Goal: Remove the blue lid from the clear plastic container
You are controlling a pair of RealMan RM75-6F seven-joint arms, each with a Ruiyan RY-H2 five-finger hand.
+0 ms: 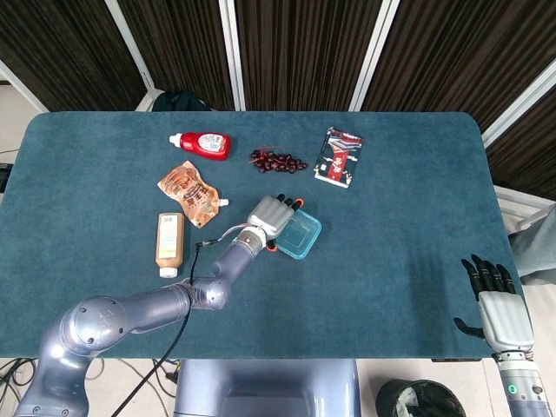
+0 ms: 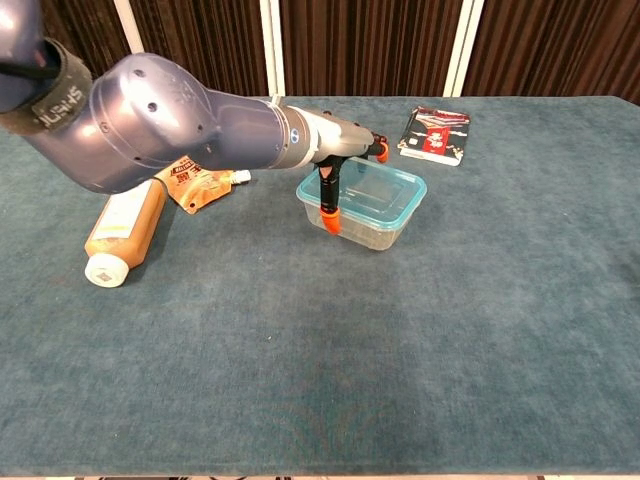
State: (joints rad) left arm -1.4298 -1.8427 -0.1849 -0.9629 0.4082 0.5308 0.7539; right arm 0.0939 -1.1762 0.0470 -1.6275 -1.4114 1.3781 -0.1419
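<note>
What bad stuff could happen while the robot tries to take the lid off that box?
The left hand reaches over the clear plastic container with the blue lid, and nothing shows the container being held down; the right hand is over the table's front right corner. Pulling on the lid could lift or slide the whole container. It might also push toward the dark red grape bunch or the brown spouted pouch nearby.

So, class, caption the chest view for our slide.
Left hand rests on the blue lid of the clear plastic container.
</note>
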